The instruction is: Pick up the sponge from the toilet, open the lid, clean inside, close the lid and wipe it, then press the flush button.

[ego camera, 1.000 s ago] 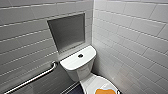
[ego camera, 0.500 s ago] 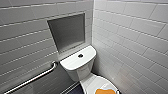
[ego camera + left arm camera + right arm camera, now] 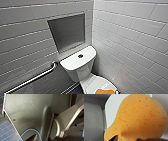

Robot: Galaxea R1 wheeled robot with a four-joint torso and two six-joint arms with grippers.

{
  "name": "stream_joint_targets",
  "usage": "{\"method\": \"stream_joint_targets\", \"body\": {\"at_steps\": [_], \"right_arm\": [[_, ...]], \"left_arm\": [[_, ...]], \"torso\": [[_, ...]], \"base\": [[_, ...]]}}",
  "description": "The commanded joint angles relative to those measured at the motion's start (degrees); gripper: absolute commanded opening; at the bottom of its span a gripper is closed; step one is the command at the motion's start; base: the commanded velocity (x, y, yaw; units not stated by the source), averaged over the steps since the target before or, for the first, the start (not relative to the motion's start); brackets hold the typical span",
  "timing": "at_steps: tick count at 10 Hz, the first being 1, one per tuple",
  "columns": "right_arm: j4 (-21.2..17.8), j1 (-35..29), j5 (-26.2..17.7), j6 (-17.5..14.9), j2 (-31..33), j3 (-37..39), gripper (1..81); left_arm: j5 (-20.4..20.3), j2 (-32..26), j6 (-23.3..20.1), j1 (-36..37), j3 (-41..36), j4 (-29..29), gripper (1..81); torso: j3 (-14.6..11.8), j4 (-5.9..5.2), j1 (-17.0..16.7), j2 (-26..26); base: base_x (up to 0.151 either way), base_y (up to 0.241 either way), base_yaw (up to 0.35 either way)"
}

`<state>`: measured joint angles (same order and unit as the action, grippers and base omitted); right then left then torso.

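Note:
The white toilet (image 3: 80,71) stands in the corner of the tiled walls, seen from above. The dark round flush button (image 3: 80,56) sits in the middle of the flat tank top. Below the tank, the shut lid (image 3: 96,83) shows at the frame's lower edge. The orange sponge (image 3: 105,91) lies on it. In the right wrist view the sponge (image 3: 139,119) looms large and very close on the white lid (image 3: 114,109). My right gripper (image 3: 126,139) is open just over the sponge. My left gripper (image 3: 43,139) is open beside my own dark body, holding nothing.
A steel grab bar (image 3: 32,78) runs along the left wall. A grey recessed niche (image 3: 67,31) sits above the tank. The right wall stands close to the toilet. Blue floor tiles (image 3: 6,131) and a blue cable (image 3: 30,130) show in the left wrist view.

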<state>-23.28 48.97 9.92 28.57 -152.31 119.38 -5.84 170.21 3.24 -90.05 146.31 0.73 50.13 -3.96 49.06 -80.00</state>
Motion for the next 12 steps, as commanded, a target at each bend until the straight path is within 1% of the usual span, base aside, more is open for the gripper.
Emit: {"method": "stream_joint_targets", "body": {"at_steps": [1, 2, 3, 4, 5, 8, 10, 12], "right_arm": [[-0.5, -5.6, -2.4, 0.1, 0.1, -0.4, 81.1], [-0.5, -5.6, -2.4, 0.1, 0.0, -0.2, 81.1], [-0.6, -5.7, -2.4, 0.2, 0.0, 0.2, 81.1], [-0.4, -5.6, -2.4, 1.7, -0.2, 1.1, 81.1], [-0.4, -5.3, -2.4, 3.8, -0.7, 2.4, 81.1], [-0.3, -5.1, -2.8, 8.2, -1.8, 5.9, 81.1], [-0.3, -5.1, -4.3, 10.3, -1.9, 7.3, 81.1], [-0.2, -5.1, -4.4, 10.5, -1.9, 7.8, 81.1]], "left_arm": [[4.4, 0.0, 0.0, -0.9, -0.3, 0.1, 81.1], [4.4, -0.2, 0.0, -0.9, -0.3, 0.2, 81.1], [4.4, -0.4, 0.0, -0.9, -0.3, 0.2, 81.1], [4.4, -0.5, 0.0, -1.0, -0.3, 0.2, 81.1], [4.4, -0.4, 0.0, -1.0, -0.3, 0.2, 81.1], [4.4, -0.3, 0.2, -1.1, -0.3, 0.5, 81.1], [4.4, -0.3, 0.2, -1.1, -0.3, 0.7, 81.1], [4.4, -0.3, 0.2, -1.1, -0.3, 0.7, 81.1]], "torso": [[0.0, 0.0, 3.7, -5.7], [0.0, 0.0, 4.8, -7.5], [0.0, 0.0, 2.4, -4.0], [0.0, 0.0, 3.6, -5.9], [0.0, 0.0, 4.1, -6.6], [0.0, 0.0, 4.5, -7.4], [0.0, 0.0, 4.5, -7.4], [0.0, 0.0, 4.5, -7.4]], "base": [[0.0, 0.0, 0.0], [0.0, 0.0, 0.0], [0.0, 0.0, 0.0], [0.0, 0.0, 0.0], [0.0, 0.0, 0.0], [0.0, 0.0, 0.0], [0.0, 0.0, 0.0], [0.0, 0.0, 0.0]]}}
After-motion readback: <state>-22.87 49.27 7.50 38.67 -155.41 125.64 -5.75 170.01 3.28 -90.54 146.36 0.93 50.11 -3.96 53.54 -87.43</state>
